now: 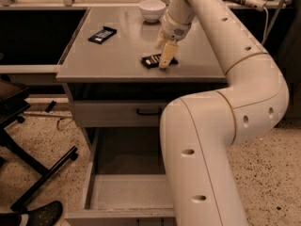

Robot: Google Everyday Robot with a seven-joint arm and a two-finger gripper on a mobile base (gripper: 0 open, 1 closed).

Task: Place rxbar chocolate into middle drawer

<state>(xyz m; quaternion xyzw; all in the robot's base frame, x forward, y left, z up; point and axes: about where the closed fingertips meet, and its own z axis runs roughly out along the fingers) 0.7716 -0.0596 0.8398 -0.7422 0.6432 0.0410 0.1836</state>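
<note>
The rxbar chocolate (pixel 151 60), a small black bar with white lettering stripes, lies flat on the grey cabinet top (pixel 117 55) near its front edge. My gripper (pixel 165 58) points down at the bar's right end, touching or just above it, and hides that end. The middle drawer (pixel 127 192) stands pulled out below, a deep grey box with a pale floor and nothing showing in it. My arm's large white links cover its right side.
A second dark bar with a bluish-white label (pixel 102 34) lies at the top's left. A white bowl (pixel 152 9) stands at the back. A shut drawer front with a black handle (pixel 148 111) sits under the top. Black chair legs (pixel 33 173) spread on the floor at left.
</note>
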